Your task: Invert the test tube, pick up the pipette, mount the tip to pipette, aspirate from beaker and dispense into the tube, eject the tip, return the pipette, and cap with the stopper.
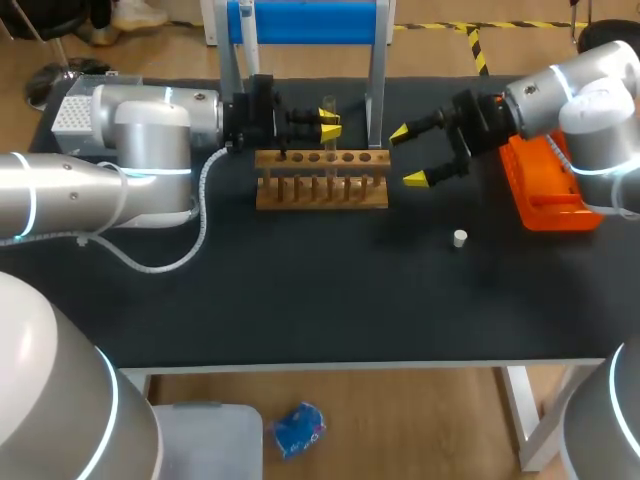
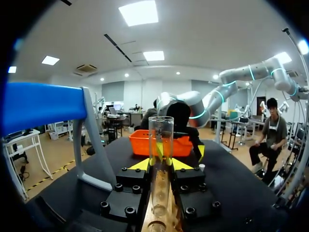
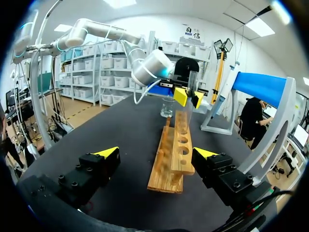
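— Tube location?
— Upright, clenched in left pincer, in the wooden rack; long axis vertical.
— Right pincer?
— Released, empty, beside the rack's right end. Left one looks about to let go.
— Surface, room?
— Black table; white stopper lies apart, nearer the right pincer; orange tray further right.

Head view looks down on the tabletop from above and behind. Wrist views look close along left pincer and right pincer, facing each other across the rack all three share.
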`<move>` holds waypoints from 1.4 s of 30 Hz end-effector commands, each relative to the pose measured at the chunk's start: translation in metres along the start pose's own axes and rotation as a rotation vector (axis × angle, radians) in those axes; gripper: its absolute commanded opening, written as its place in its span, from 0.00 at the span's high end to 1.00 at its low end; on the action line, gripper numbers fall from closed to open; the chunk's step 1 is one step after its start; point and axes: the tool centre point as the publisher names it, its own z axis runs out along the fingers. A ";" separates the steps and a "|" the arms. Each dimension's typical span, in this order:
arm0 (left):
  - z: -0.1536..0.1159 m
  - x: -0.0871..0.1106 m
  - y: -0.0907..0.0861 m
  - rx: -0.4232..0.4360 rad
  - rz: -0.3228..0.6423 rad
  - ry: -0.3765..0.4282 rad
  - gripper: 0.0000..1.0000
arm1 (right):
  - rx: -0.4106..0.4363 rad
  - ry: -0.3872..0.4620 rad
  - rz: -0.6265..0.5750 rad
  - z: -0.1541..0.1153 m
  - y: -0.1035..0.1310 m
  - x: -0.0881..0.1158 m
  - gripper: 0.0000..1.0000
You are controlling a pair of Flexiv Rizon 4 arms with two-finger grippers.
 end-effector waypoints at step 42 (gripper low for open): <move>-0.132 0.039 -0.051 -0.112 -0.130 -0.396 0.00 | 0.000 0.003 -0.001 0.000 -0.001 -0.001 0.00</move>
